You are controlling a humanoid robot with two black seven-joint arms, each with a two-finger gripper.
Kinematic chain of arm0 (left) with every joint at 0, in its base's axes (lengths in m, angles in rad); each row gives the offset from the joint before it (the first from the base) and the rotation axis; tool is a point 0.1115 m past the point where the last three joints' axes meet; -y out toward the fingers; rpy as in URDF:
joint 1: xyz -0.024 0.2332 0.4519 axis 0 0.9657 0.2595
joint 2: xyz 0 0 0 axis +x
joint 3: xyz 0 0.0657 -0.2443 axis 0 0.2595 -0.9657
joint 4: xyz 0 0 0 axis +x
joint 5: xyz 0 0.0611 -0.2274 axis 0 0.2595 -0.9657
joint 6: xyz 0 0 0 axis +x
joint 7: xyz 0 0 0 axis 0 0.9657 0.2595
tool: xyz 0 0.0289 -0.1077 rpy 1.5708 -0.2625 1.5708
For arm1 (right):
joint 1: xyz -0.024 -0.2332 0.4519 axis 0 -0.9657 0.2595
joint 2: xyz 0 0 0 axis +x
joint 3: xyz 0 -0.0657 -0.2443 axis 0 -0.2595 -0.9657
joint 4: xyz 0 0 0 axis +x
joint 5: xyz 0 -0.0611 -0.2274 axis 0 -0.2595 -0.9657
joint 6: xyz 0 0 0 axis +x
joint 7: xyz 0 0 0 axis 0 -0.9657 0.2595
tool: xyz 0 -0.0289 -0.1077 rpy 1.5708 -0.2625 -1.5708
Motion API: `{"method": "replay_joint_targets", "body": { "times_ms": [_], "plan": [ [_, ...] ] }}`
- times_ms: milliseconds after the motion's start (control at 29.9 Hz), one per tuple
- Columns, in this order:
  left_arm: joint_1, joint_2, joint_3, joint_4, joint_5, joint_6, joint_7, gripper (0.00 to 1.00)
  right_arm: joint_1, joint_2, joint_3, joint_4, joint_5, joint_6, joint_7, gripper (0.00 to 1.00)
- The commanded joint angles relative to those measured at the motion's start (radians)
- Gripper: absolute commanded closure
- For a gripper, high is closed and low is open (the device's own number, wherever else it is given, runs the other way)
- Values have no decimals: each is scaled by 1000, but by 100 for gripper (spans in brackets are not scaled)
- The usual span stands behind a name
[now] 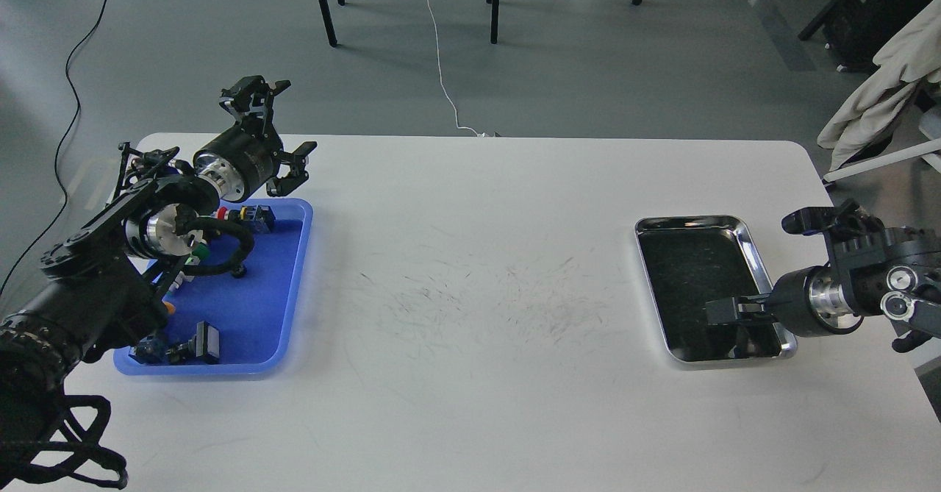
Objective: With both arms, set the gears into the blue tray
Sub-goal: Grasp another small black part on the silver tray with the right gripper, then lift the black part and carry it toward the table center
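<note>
Hovering spread beyond the blue tray (290, 308)'s far edge, left pincer (273, 128)

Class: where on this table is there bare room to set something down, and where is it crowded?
Free: the white table between the blue tray and the steel tray, and the near edge. Crowded: the blue tray's left side, under the left arm.

Blue tray (283, 308) lies at table (470, 257) left; steel tray (742, 227) right. Left gripper (276, 128) spread above the blue tray's far edge.
</note>
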Motion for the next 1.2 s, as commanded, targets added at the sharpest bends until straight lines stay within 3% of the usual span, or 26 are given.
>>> {"method": "replay_joint_targets", "body": {
  "times_ms": [0,368,502,635,736,803,936,1003,1104,1170],
  "plan": [
    [0,0,-2,0,0,0,-2,2,-3,21,-1,-18,0,0,0,18],
    [-2,7,-2,0,0,0,-2,2,1,66,-18,-57,2,0,8,19],
    [0,7,-2,0,0,0,-2,2,4,83,-32,-67,2,0,12,29],
    [0,7,-2,0,0,0,-2,2,4,98,-34,-81,2,0,17,32],
    [0,7,-2,0,0,0,-2,2,4,101,-38,-81,2,0,17,44],
    [0,7,-2,0,0,0,-2,2,7,98,-40,-81,0,0,17,60],
    [0,7,-2,0,0,0,-2,2,23,95,-67,-81,0,0,18,76],
    [0,7,-2,0,0,0,-2,2,31,95,-73,-80,2,0,18,90],
    [0,7,-2,0,0,0,-2,2,39,93,-75,-80,2,0,20,98],
    [0,7,-2,0,0,0,-2,2,45,92,-75,-78,2,0,23,98]
  ]
}}
